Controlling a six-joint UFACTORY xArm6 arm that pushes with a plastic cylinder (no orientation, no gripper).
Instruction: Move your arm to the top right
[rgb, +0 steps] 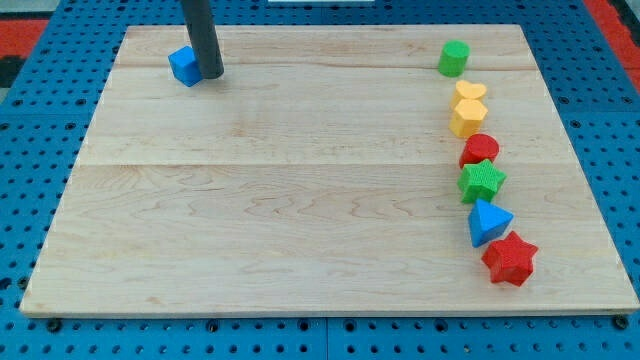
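While my tip (211, 74) rests on the pale wood-grain tabletop (300, 200), it touches a blue cube (183, 65) at the view's top left. No claw shows on the smooth dark rod. Well apart, a green cylinder (453, 57) stands at the top right.

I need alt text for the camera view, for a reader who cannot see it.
My tip rests at the board's top left, just right of a blue block. Seven more blocks line the right side, top to bottom: green, two yellow, red, green star, blue, red star.
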